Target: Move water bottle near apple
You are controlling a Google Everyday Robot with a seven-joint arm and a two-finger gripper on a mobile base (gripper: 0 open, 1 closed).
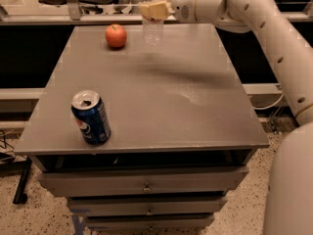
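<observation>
The clear water bottle hangs upright in my gripper above the far edge of the grey table. The gripper is shut on the bottle's upper part, which hides the label band; the cap end reaches the top of the view. The red-orange apple sits on the table at the far left, a short gap to the left of the bottle. My white arm reaches in from the right.
An opened blue soda can stands near the table's front left corner. Drawers sit under the tabletop. A rail and a chair base lie behind the table's far edge.
</observation>
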